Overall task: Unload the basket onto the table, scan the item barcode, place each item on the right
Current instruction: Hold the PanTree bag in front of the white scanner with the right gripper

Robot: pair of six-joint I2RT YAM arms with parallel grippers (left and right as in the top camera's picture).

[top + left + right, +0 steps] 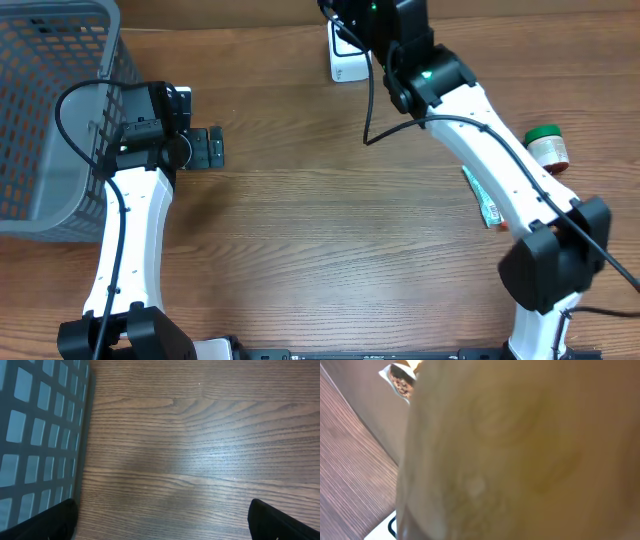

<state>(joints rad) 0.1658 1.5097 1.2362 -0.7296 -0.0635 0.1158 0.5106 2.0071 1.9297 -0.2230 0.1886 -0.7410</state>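
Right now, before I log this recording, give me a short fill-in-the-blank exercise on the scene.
1. The left hand is ___ and holds nothing.
2. The gray basket stands on the robot's ___ side.
3. The bottle beside the right arm has a ___ cap.
4. The ___ hand holds a blurred yellowish item close to its wrist camera.

Missing words: open; left; green; right
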